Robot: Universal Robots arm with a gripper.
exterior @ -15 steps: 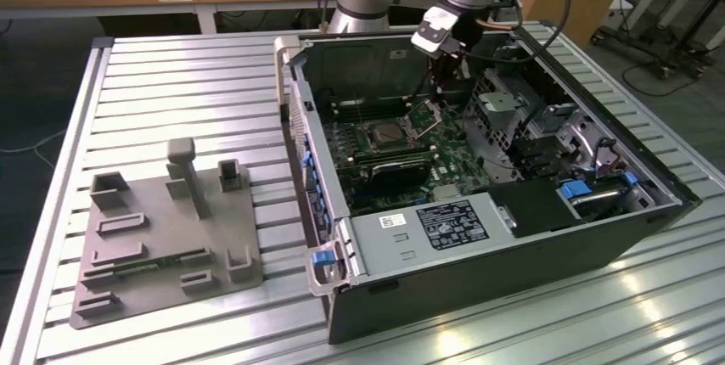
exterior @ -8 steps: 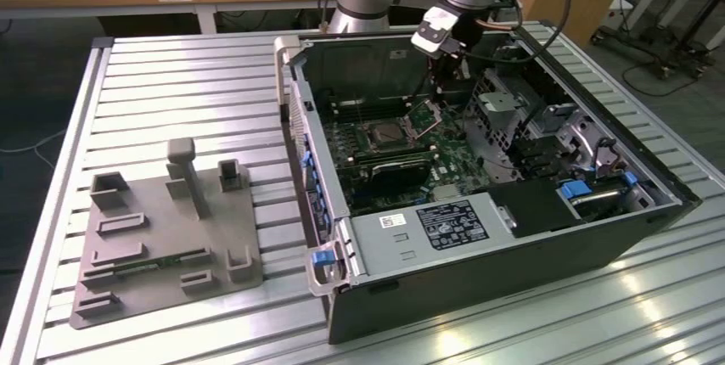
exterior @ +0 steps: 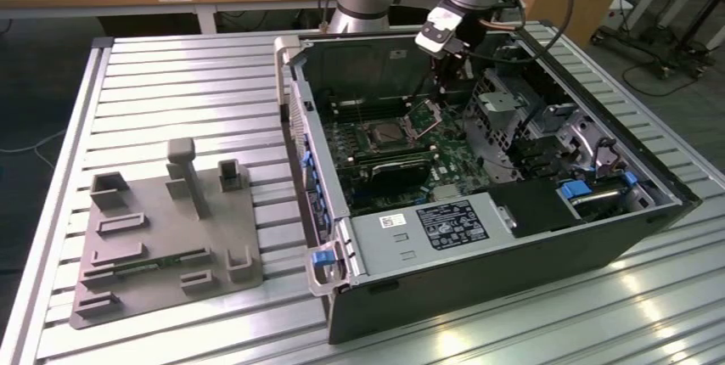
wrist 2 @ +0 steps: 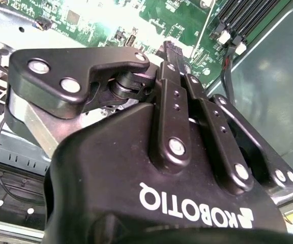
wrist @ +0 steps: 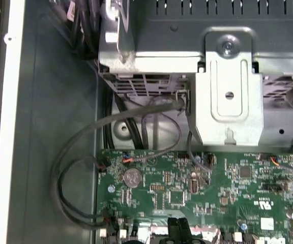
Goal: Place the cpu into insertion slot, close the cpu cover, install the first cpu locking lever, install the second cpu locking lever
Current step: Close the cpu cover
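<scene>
An open computer case [exterior: 476, 170] lies on a slatted metal table. The insertion slot [exterior: 385, 134] sits on the green motherboard, with a silver rim and a dark middle. I cannot tell whether the cpu lies in it. The cpu cover [exterior: 429, 114] stands tilted up on the slot's side toward the exterior view's right. My gripper [exterior: 451, 83] hangs inside the case, beyond the cover and near the back wall. In both wrist views its black fingertips [wrist 2: 170, 49] [wrist: 175, 227] sit close together above the board, and nothing shows between them. I cannot make out the locking levers.
A metal drive cage [wrist: 228, 86] and loose black cables [wrist: 85, 168] are close to the gripper. Memory slots [wrist 2: 243, 20] run along the board. A silver-grey labelled box [exterior: 453, 222] fills the case's near end. A grey fixture block [exterior: 170, 229] stands on the table [exterior: 170, 85].
</scene>
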